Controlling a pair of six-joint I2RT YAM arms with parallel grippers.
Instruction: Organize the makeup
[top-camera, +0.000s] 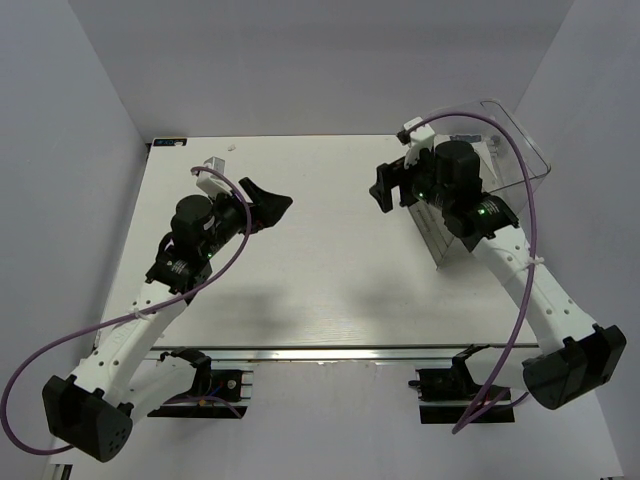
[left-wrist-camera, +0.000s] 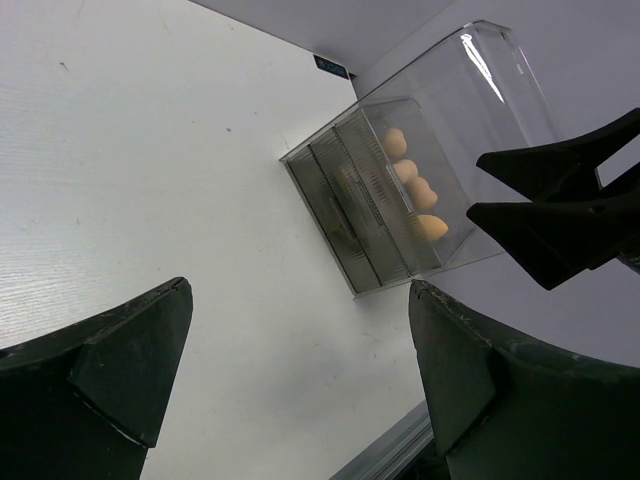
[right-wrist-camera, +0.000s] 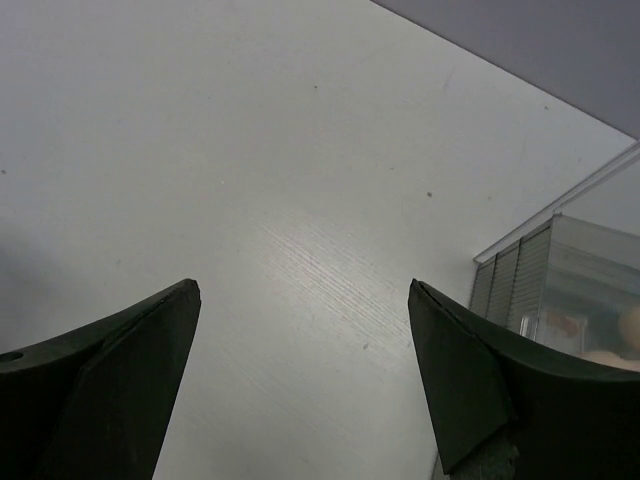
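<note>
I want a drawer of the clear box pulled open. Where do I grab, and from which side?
Probably a drawer front of the clear box, pinched at its edge; no handle can be made out. Come from the middle of the table, the way those fronts face. The open right gripper is nearest.

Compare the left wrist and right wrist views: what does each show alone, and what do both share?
Left wrist only: the black right hand, open, near most of the clear plastic drawer box with its row of peach egg-shaped sponges. Right wrist only: nothing extra; just the box's corner, peach blurs inside. Both: the white table and the box.
</note>
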